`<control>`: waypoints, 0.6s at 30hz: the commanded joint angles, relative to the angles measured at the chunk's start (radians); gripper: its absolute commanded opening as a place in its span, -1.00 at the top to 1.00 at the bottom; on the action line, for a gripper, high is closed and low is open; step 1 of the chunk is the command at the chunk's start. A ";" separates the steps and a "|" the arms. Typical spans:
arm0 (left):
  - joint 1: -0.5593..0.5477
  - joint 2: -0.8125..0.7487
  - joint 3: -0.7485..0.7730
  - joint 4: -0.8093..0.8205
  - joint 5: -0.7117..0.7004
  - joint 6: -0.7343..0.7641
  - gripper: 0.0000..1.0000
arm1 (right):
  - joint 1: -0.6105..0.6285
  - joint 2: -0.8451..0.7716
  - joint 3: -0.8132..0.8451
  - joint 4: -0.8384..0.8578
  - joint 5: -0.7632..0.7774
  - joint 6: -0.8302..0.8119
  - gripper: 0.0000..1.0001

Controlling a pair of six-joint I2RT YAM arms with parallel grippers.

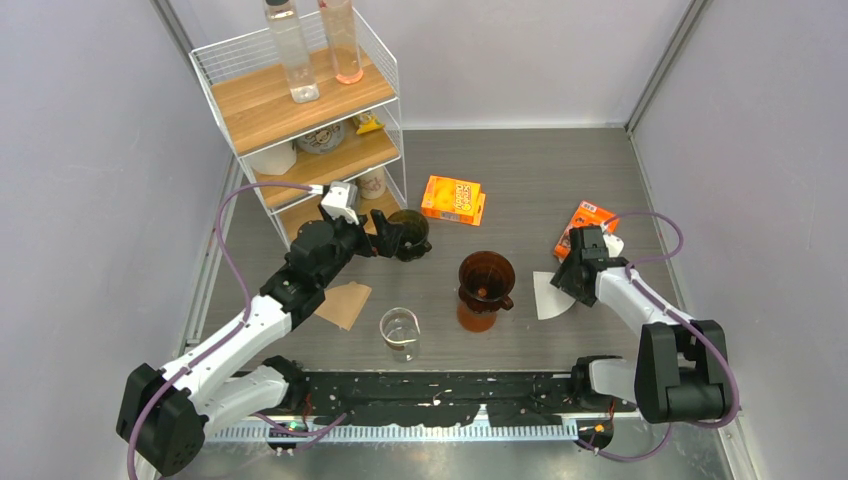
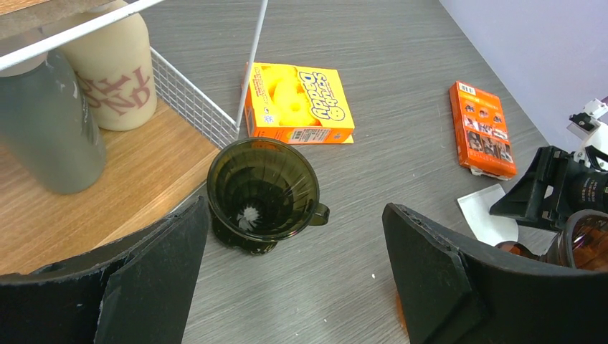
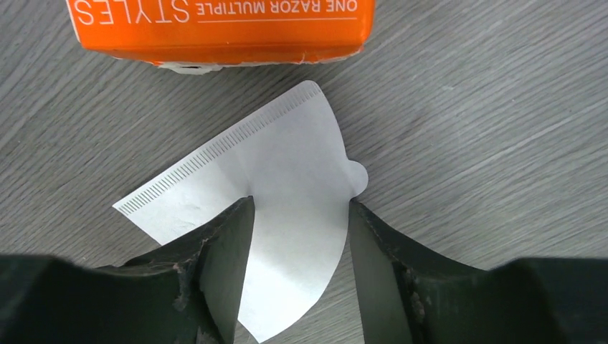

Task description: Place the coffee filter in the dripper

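A white paper coffee filter lies flat on the grey table, right of centre in the top view. My right gripper is open, low over it, one finger over the paper, the other at its right edge. An amber dripper stands on an orange glass base at the table's middle. A dark smoked dripper stands empty beside the shelf rack. My left gripper is open and empty just left of the dark dripper. The white filter also shows in the left wrist view.
A wire-and-wood shelf rack with bottles and jars stands at the back left. A yellow-orange sponge box and an orange razor box lie on the table. A brown filter and a glass beaker sit near the front.
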 commanded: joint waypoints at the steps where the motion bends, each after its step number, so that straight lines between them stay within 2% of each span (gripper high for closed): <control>1: -0.002 0.000 0.013 0.027 -0.024 0.010 -0.98 | -0.002 0.049 -0.031 0.035 -0.097 0.007 0.00; 5: -0.002 -0.001 0.013 0.025 -0.033 0.012 -0.98 | -0.002 0.051 -0.022 0.045 -0.117 -0.013 0.26; 15: -0.002 0.004 0.017 0.022 -0.032 0.009 -0.98 | -0.002 0.067 -0.021 0.063 -0.123 -0.030 0.63; 18: -0.001 0.003 0.015 0.020 -0.032 0.009 -0.98 | -0.002 0.070 -0.021 0.070 -0.129 -0.037 0.87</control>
